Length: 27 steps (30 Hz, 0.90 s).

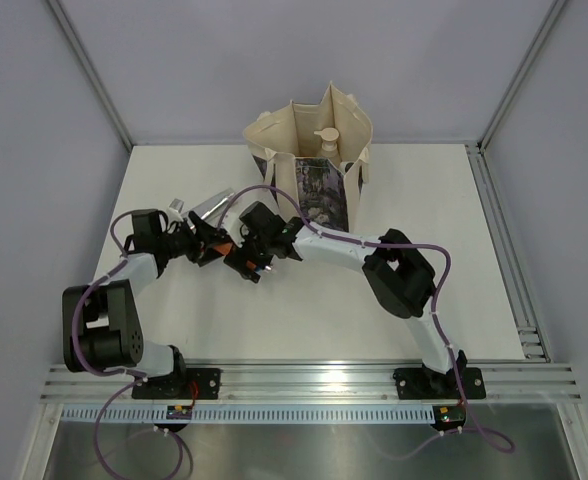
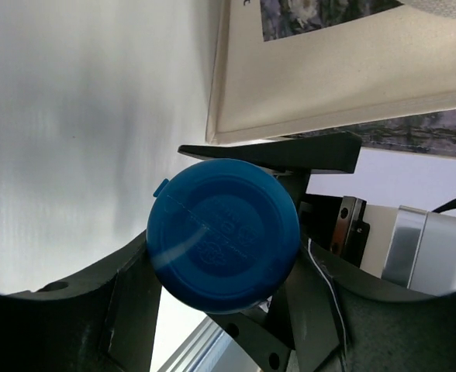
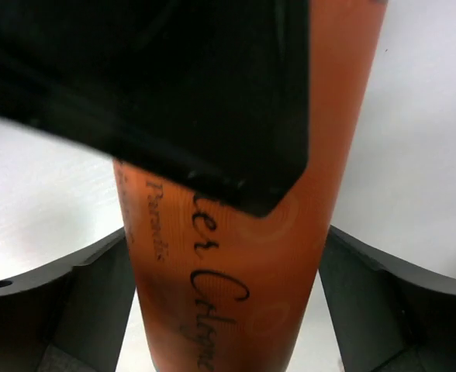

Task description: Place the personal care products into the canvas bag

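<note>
- White table (image 1: 424, 250): the canvas bag (image 1: 274, 135) stands upright and open at its far side.
- A pump bottle (image 1: 327, 142) sits inside the bag.
- Right gripper (image 1: 246, 260): closing on an orange bottle (image 3: 236, 294), near the bag's front.
- Left gripper (image 1: 211, 243): just beside it, pinching the same bottle by its blue cap (image 2: 222, 235).

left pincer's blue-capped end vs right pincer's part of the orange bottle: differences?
The blue-capped end shows end-on, a round blue cap; the orange body shows lengthwise. The bottle carries dark script lettering; the cap only faint moulded marks. Shared: both on one bottle outside the canvas bag, gripped by left pincer, with right pincer closing on it.
</note>
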Motion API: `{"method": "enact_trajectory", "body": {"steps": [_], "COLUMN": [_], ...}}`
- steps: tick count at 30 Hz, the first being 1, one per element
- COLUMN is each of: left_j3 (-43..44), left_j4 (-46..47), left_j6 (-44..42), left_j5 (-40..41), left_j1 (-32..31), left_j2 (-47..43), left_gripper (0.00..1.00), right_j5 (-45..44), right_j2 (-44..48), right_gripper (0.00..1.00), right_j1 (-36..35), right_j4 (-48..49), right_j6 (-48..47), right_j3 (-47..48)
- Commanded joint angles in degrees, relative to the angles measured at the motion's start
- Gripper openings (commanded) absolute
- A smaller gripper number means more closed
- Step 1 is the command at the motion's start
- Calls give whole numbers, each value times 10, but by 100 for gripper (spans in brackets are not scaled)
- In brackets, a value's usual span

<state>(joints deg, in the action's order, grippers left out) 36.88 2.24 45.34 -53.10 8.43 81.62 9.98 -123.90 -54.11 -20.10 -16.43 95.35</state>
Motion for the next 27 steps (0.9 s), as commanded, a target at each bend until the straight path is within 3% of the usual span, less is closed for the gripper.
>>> {"method": "enact_trajectory", "body": {"steps": [1, 3, 7, 10, 11, 15, 16, 19, 27], "left_j3": [-5, -8, -9, 3, 7, 42, 50, 94, 154], "left_j4": [26, 24, 22, 8, 2, -50, -84, -158, -237], "left_j6": [29, 29, 33, 32, 29, -6, -17, -72, -129], "left_j5": [-58, -57, -57, -55, -53, -27, -17, 33, 175], "left_j1": [-3, -3, -3, -3, -3, -1, -1, 0, 12], "left_j2": [-34, -38, -42, -49, -52, -70, -80, -92, -131], "left_gripper": [0, 0, 0, 14, 26, 57, 62, 97, 99], "right_j5": [-1, 10, 34, 56, 59, 110, 129, 172, 266], "right_j2": [2, 9, 37, 49, 52, 71, 79, 98, 142], "right_gripper": [88, 80, 51, 31, 21, 3, 0, 0, 0], "right_j1": [-4, -4, -4, -2, -2, 9, 13, 24, 44], "right_j4": [53, 59, 74, 63, 60, 34, 26, 10, -41], "right_j6": [3, 7, 9, 8, 7, 3, 4, 3, -11], "right_j3": [25, 22, 6, 6, 5, 5, 2, -3, 4]}}
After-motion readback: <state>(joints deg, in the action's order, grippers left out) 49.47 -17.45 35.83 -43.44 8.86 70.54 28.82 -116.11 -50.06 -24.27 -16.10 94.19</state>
